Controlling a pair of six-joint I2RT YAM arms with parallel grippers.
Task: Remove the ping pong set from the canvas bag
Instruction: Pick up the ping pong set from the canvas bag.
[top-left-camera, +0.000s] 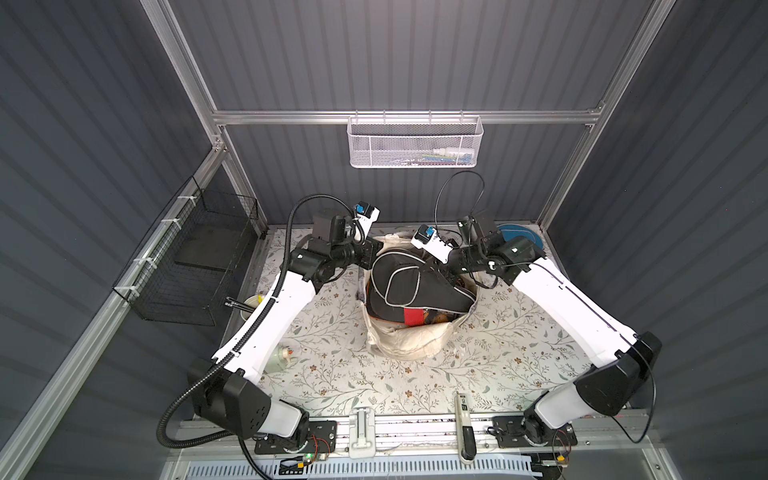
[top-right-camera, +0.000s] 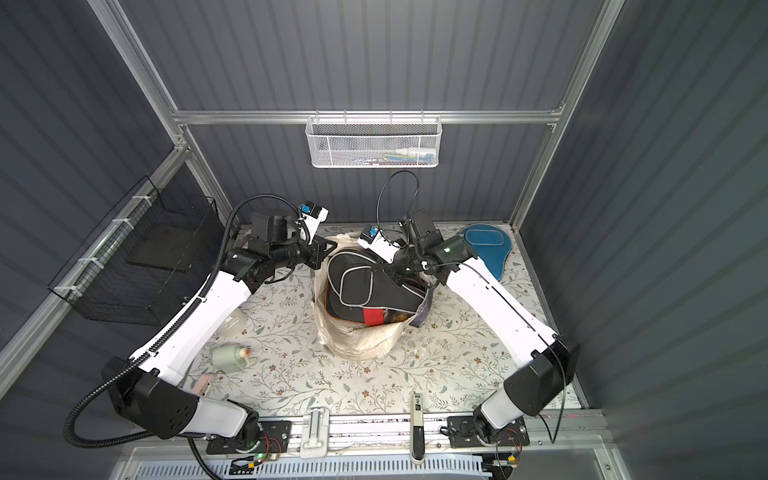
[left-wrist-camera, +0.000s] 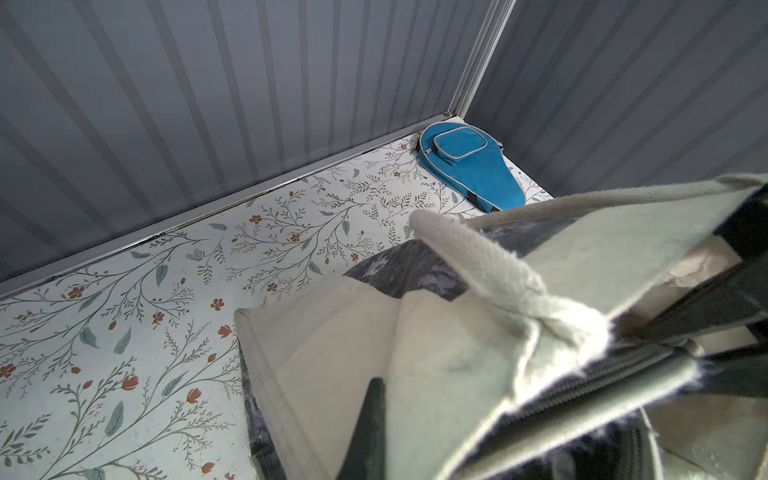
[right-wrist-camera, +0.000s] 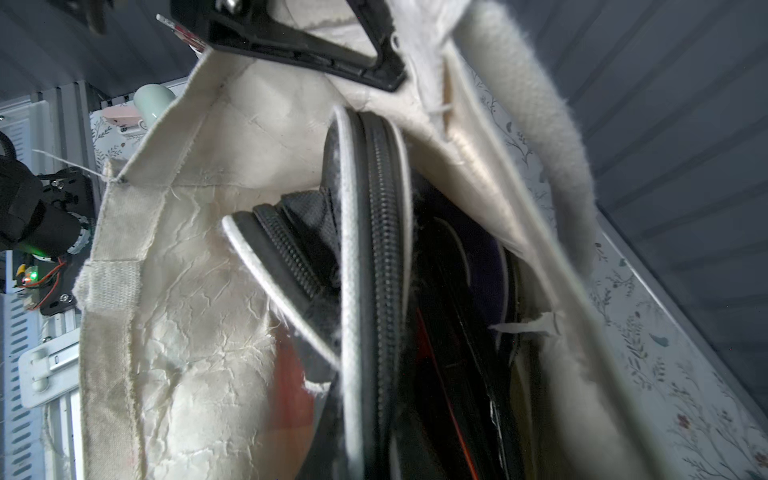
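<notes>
**Operator:** How far along is it?

**Spotter:** You're early in the job. Only one piece is out: the blue cover (top-right-camera: 488, 245) lies flat on the table (top-left-camera: 332, 374), off at one o'clock in the far corner, well apart from the canvas bag (top-left-camera: 399, 345). The bag stands mid-table with its mouth open upward.

**Operator:** And the one in hand?

**Spotter:** The black cover (top-left-camera: 399, 282) lies inside the mouth, its round end toward nine o'clock and its narrow end toward three. Most of it is still below the rim, so it isn't clear of the bag.

**Operator:** Grippers?

**Spotter:** Your left gripper (top-left-camera: 370, 253) is clenched on the canvas rim at the bag's ten o'clock, beside the loop handle. Your right gripper (top-left-camera: 444, 270) is at the two o'clock rim, closed down. Its fingertips are hidden, but the cover's zip edge runs straight in under that wrist, so I judge it has the narrow end.

**Operator:** What's left?

**Spotter:** You have the black cover to carry clear. The red-and-black case (top-left-camera: 413, 316) shows beneath it at five o'clock, and something dark purple (right-wrist-camera: 490, 266) sits deeper in. I can't tell what else is inside.
</notes>
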